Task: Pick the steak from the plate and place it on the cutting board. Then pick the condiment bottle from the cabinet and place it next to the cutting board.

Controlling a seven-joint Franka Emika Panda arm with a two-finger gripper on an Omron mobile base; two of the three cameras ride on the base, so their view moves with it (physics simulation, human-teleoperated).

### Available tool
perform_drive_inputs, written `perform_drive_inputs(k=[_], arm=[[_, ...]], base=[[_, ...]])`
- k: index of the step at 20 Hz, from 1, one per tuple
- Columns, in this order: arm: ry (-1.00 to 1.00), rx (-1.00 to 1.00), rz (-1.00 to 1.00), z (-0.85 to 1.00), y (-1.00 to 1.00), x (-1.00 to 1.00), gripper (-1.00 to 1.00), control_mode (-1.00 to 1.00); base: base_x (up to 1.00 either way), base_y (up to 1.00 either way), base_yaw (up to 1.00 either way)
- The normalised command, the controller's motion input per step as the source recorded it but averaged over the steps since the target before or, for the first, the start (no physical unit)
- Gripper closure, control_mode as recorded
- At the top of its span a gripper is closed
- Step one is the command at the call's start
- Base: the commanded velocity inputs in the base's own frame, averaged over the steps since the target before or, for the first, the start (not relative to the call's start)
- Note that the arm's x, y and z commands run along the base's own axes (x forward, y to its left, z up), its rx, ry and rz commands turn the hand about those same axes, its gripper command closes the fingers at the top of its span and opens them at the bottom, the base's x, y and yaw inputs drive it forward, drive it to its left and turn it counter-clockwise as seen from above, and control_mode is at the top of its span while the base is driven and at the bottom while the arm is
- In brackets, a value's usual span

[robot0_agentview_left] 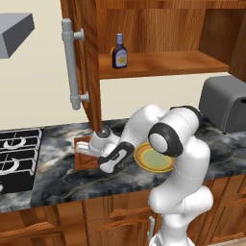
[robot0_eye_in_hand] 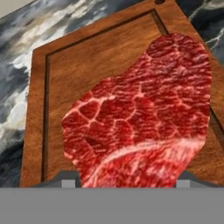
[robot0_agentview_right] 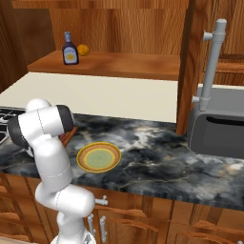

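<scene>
I see the steak (robot0_eye_in_hand: 140, 118) filling the hand cam, over the board (robot0_eye_in_hand: 87, 65), w/ the fingers either side gripping it. Plate (robot0_agentview_left: 153, 157) sits bare on the counter (robot0_agentview_right: 157, 152); bottle (robot0_agentview_left: 119, 51) is up on the cabinet (robot0_agentview_left: 163, 62) shelf.

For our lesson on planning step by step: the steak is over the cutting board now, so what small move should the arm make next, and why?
Probably lower a little and open the claw. In the hand view the steak is over the cutting board, and the plate is already bare.
</scene>
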Motion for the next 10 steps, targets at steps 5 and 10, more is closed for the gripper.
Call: perform_drive_inputs(k=[5,10], arm=[[0.00,0.00,0.00,-0.23,0.11,0.08,1.00,-1.00],[0.00,0.00,0.00,-0.21,0.12,0.09,-1.00,-1.00]], base=[[0.00,0.00,0.00],[0.00,0.00,0.00]])
